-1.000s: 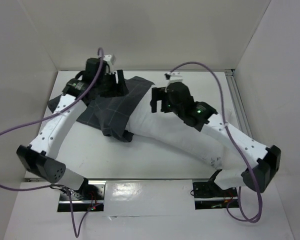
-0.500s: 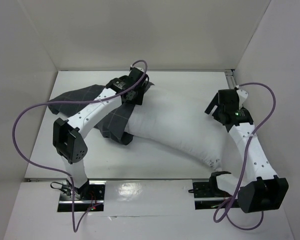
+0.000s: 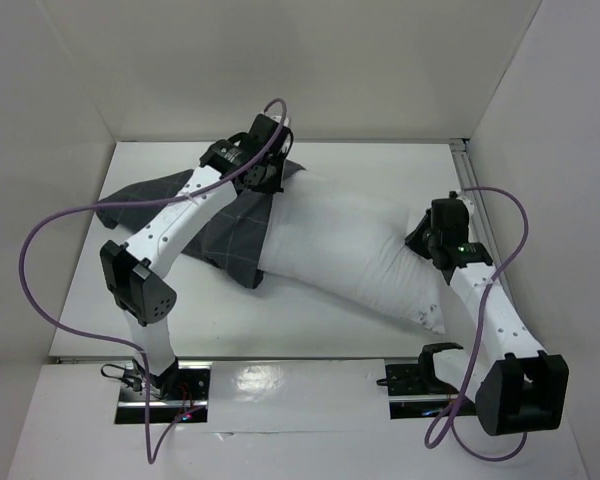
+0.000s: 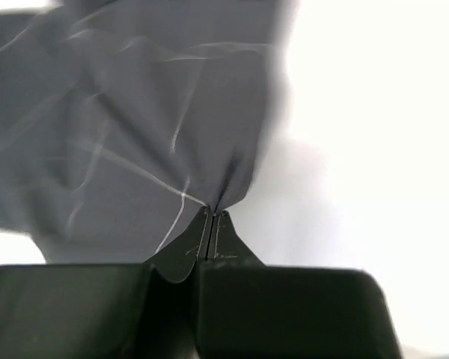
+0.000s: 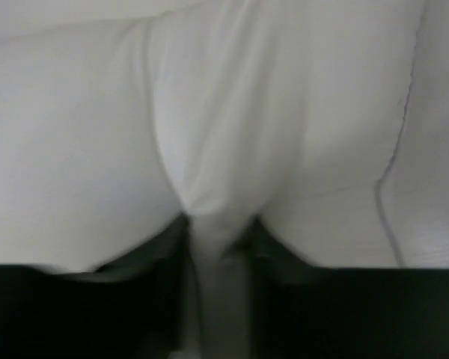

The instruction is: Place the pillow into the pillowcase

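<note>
The white pillow (image 3: 350, 250) lies slanting across the table, its left end inside the mouth of the dark grey checked pillowcase (image 3: 225, 230). My left gripper (image 3: 270, 183) is at the far edge of that mouth. In the left wrist view it (image 4: 212, 215) is shut on a pinch of the grey pillowcase (image 4: 135, 134). My right gripper (image 3: 426, 240) sits at the pillow's right end. The right wrist view shows it (image 5: 217, 224) closing on a raised fold of the pillow (image 5: 97, 134), which fills that view.
White walls enclose the table (image 3: 310, 335) on three sides. A metal rail (image 3: 470, 190) runs along the right edge. Purple cables (image 3: 50, 240) loop off both arms; the left one hangs out over the table's left side.
The left arm swung right to the pillowcase mouth and shut on the cloth. The right arm pulled back to the pillow's right end and is closing on it. The pillow shifted.
</note>
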Tool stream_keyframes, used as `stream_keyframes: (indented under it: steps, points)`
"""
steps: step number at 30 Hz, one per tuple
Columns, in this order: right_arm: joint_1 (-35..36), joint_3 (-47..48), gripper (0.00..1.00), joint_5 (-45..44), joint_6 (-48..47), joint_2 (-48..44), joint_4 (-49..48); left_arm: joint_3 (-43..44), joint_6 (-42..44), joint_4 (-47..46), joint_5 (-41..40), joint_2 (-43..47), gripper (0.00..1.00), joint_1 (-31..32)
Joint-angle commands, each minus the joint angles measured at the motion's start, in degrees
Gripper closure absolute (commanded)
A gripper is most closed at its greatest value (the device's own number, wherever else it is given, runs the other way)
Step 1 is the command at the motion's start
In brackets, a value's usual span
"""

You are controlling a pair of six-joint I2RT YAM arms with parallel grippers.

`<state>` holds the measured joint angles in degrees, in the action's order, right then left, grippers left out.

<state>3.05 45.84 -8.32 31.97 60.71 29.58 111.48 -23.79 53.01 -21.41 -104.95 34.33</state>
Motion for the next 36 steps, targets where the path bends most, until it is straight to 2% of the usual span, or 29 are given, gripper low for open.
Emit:
stream_keyframes:
  steps: [1, 2, 3, 5, 7, 8, 9, 10, 14, 16, 18, 22, 26, 27, 28, 29, 30, 31, 32, 33, 35, 36]
  points:
    - [4.1, -3.6, 0.8, 19.1, 3.6, -0.5, -10.8, 6.8, 1.8, -1.5, 17.0, -0.6, 1.0, 2.4]
    - [4.9, -3.0, 0.93, 19.9, 4.7, 0.2, -12.7, 10.6, 1.8, -1.5, 19.9, -1.4, 1.0, 2.9]
    - [6.7, -2.1, 1.0, 20.6, 5.3, 0.8, -15.3, 12.5, 1.8, -2.4, 26.2, -3.3, 1.0, 3.7]
    - [8.6, 1.6, 1.0, 19.0, 4.7, 2.1, -15.3, 18.6, 0.2, -4.7, 32.4, -5.5, 1.0, 3.7]
    - [10.8, 9.2, 1.0, 15.5, 2.6, 3.4, -14.6, 25.1, -3.3, -5.3, 40.3, -8.9, 1.0, 3.7]
    - [10.8, 12.0, 1.0, 15.0, 1.9, 3.5, -14.6, 30.8, -4.7, -6.9, 43.0, -12.3, 1.0, 3.7]
    - [11.5, 17.5, 1.0, 14.4, 1.3, 4.0, -12.7, 32.6, -5.6, -8.1, 48.2, -13.5, 1.0, 3.7]
    - [12.7, 19.6, 1.0, 14.4, 0.6, 4.0, -12.7, 33.4, -7.8, -9.4, 50.0, -14.3, 1.0, 3.2]
    - [18.5, 21.8, 1.0, 10.4, 1.5, 0.1, -11.2, 27.6, -9.4, -14.1, 51.6, -13.8, 1.0, 2.7]
    - [23.2, 16.5, 1.0, 6.3, 4.1, -2.4, -11.9, 22.7, -8.4, -13.4, 51.6, -13.8, 1.0, 2.7]
    - [27.0, 9.7, 1.0, 1.0, 6.6, -3.8, -10.9, 16.9, -7.1, -12.1, 46.9, -13.8, 1.0, 3.2]
    - [29.2, 0.6, 1.0, -5.4, 12.0, -6.3, -9.6, 13.1, -2.5, -7.8, 39.6, -14.3, 1.0, 3.2]
    - [25.3, 1.1, 1.0, -6.5, 7.8, -6.7, -11.4, 17.4, 0.9, -3.0, 33.8, -12.7, 0.51, 3.2]
    - [24.4, 3.5, 1.0, -6.5, 6.5, -4.7, -10.9, 18.7, 1.5, -2.5, 32.4, -11.7, 0.28, 3.2]
    - [22.3, 5.0, 0.96, -6.5, 5.2, -3.6, -9.5, 18.7, 2.0, -2.0, 28.7, -10.4, 0.21, 3.2]
    - [21.2, 6.5, 0.76, -6.5, 2.9, -2.3, -8.5, 18.7, 2.7, -1.2, 26.3, -7.2, 0.16, 3.2]
    - [20.2, 8.0, 0.5, -5.8, 1.9, -1.0, -7.5, 17.8, 2.7, -0.6, 23.9, -5.0, 0.13, 3.2]
    - [18.6, 11.0, 0.13, -5.2, 1.0, 0.9, -5.2, 16.3, 2.7, -0.6, 18.4, -2.6, 0.12, 3.2]
    - [18.1, 12.5, 0.04, -5.2, 0.4, 1.7, -3.8, 14.2, 2.7, -0.6, 15.3, 0.2, 0.12, 3.2]
    - [18.0, 13.9, 0.0, -6.1, -0.8, 1.7, -2.8, 8.3, 2.7, -1.9, 12.6, 6.4, 0.14, 3.2]
    - [17.4, 17.6, 0.0, -8.5, -2.1, 2.3, -0.1, 0.6, 2.2, -5.7, 4.7, 12.9, 0.2, 3.2]
    - [17.4, 18.9, 0.0, -9.5, -2.8, 2.3, 0.8, -3.5, 2.2, -7.1, 3.4, 16.0, 0.17, 2.7]
